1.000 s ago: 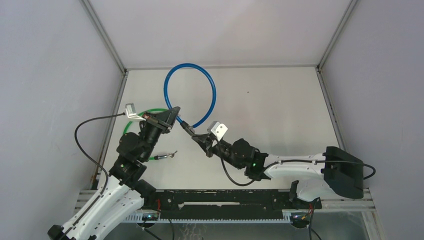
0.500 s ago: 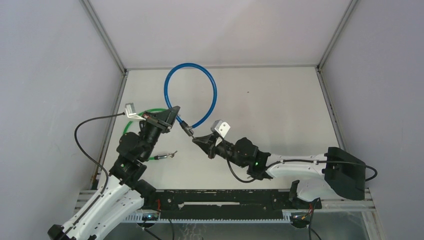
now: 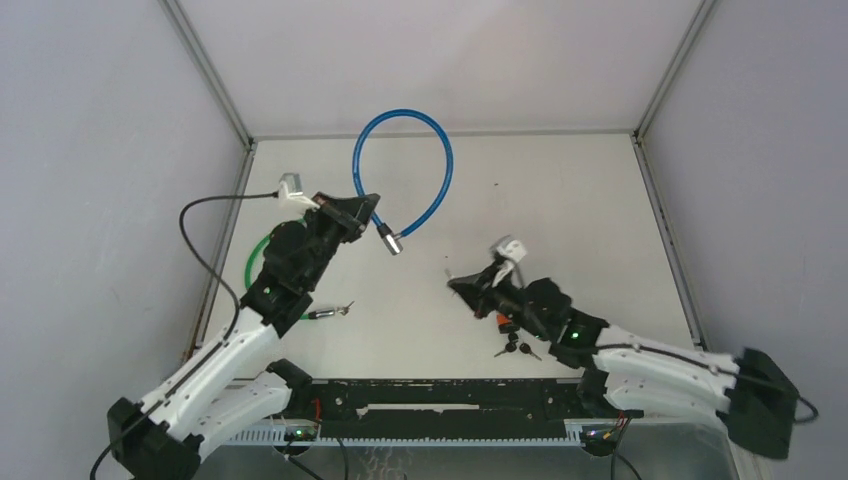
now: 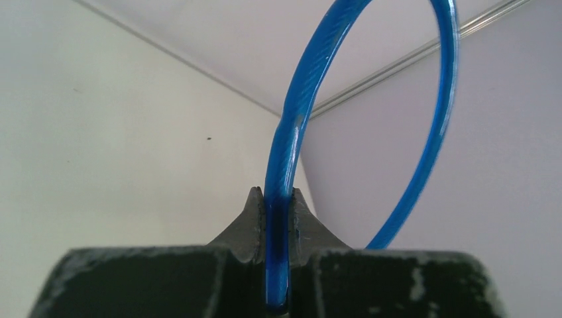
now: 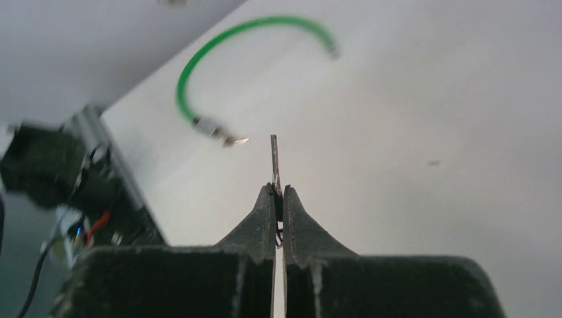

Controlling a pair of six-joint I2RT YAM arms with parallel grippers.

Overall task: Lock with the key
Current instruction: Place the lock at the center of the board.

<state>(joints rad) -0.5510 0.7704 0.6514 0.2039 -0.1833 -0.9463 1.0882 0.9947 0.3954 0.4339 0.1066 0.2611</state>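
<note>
Judging by the top view, the cable lock is already closed in a loop: the cable (image 3: 402, 114) is held far left by the left gripper (image 3: 362, 208), its end (image 3: 392, 241) well apart from the right gripper (image 3: 458, 285); in the left wrist view the cable is clamped between closed jaws; in the right wrist view the key (image 5: 274, 159) is pinched; it has been drawn out of the lock.

Lock loop (image 4: 293, 132) rear-L; key (image 5: 274, 159) front-R, apart.

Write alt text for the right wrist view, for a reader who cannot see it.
The right gripper, shut on a thin metal key, holds its blade pointing out over the white table. Beyond it, blurred, a green cable lock lies in an open curve.
</note>
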